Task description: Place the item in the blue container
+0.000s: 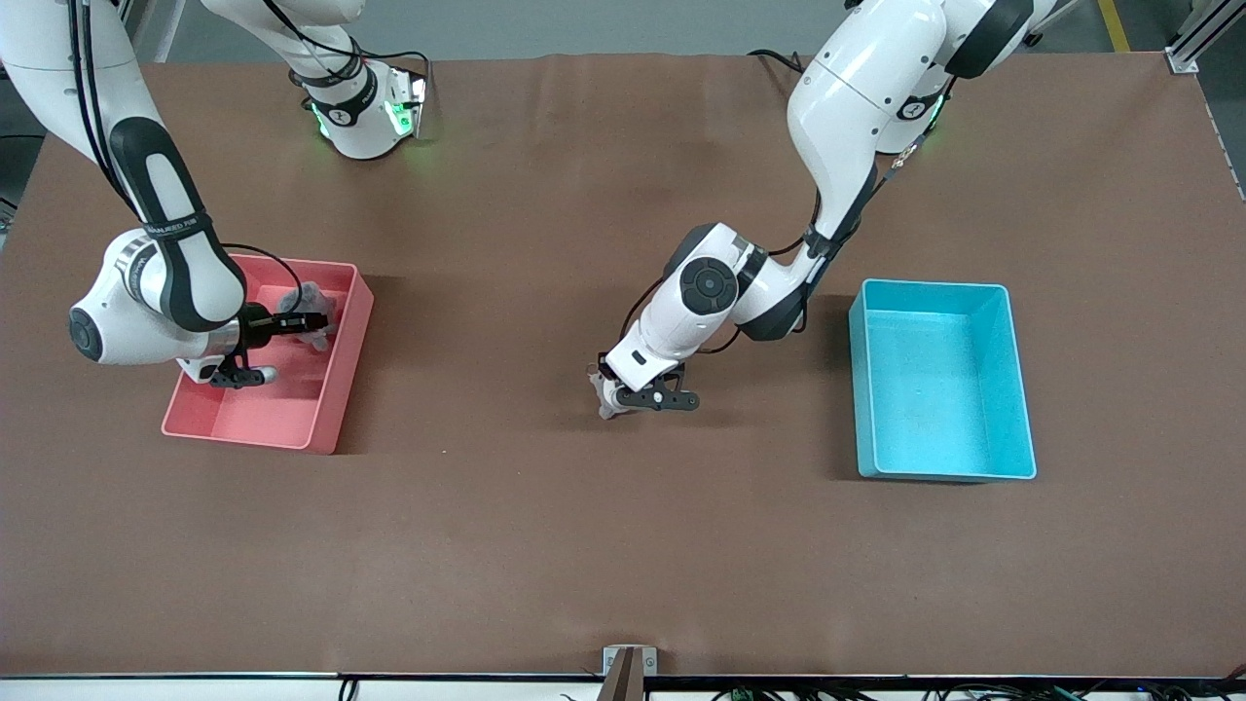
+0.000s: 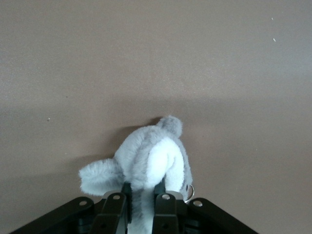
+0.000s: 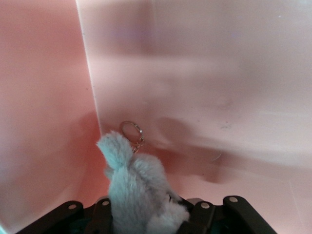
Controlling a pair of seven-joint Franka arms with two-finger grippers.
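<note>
The blue container (image 1: 936,394) stands empty toward the left arm's end of the table. My left gripper (image 1: 610,397) is low over the bare middle of the table, well apart from that bin, and shut on a grey and white plush toy (image 1: 600,387). In the left wrist view the toy (image 2: 146,158) sits between the fingers (image 2: 166,207) of the gripper (image 2: 141,197), with a small metal ring (image 2: 190,191) beside it. My right gripper (image 1: 310,321) is inside the pink bin (image 1: 263,424), shut on a second grey plush toy (image 1: 310,298). That toy (image 3: 139,187) and its key ring (image 3: 131,130) show in the right wrist view.
The pink bin stands toward the right arm's end of the table, with its walls (image 3: 44,107) close around the right gripper (image 3: 146,214). Brown tabletop (image 1: 604,545) spreads between the two bins. A small bracket (image 1: 629,667) sits at the table's nearest edge.
</note>
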